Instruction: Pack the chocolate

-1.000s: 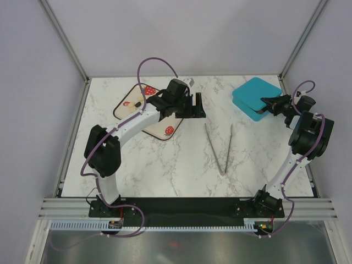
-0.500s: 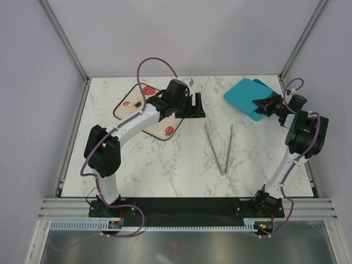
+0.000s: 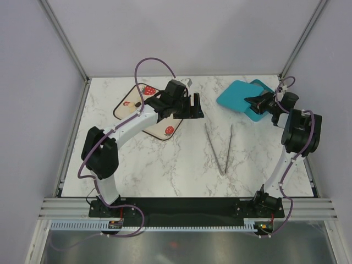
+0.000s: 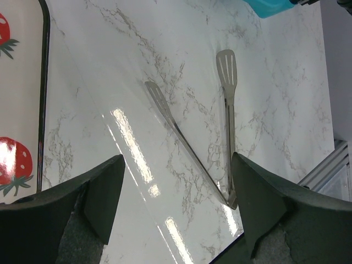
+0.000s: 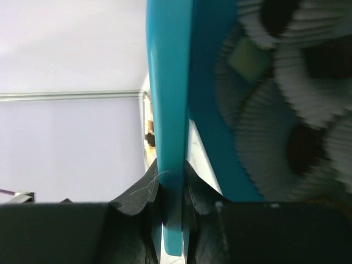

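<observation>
The right gripper (image 5: 170,190) is closed on the edge of the teal lid (image 5: 168,82). In the right wrist view its two dark fingers (image 5: 137,201) press against either side of the thin teal panel at bottom centre, and the panel runs straight up the frame. In the top view the right gripper (image 3: 257,102) sits at the upper right of the table, and the teal lid (image 3: 234,95) is tilted up toward the left from it. The box base (image 3: 254,116) shows just beneath and to the right.

Right of the clamped lid in the wrist view is the inside of the box base (image 5: 212,93). It is filled with white pleated paper cups (image 5: 275,121). The chocolate (image 5: 303,149) lies in these cups as dark and pale pieces, too blurred to count or give a shape.

The left gripper (image 4: 176,187) is wide open and holds nothing; its two fingers (image 4: 104,192) frame the bottom of the left wrist view, with marble and the joined end of the tongs between them. In the top view the left gripper (image 3: 193,105) hangs above the upper middle of the marble table (image 3: 165,159). It is just right of the strawberry board (image 3: 165,131).

The metal tongs (image 4: 181,137) lie flat on the table with their arms spread in a narrow V. They are right of centre in the top view (image 3: 220,148), between the two arms.
</observation>
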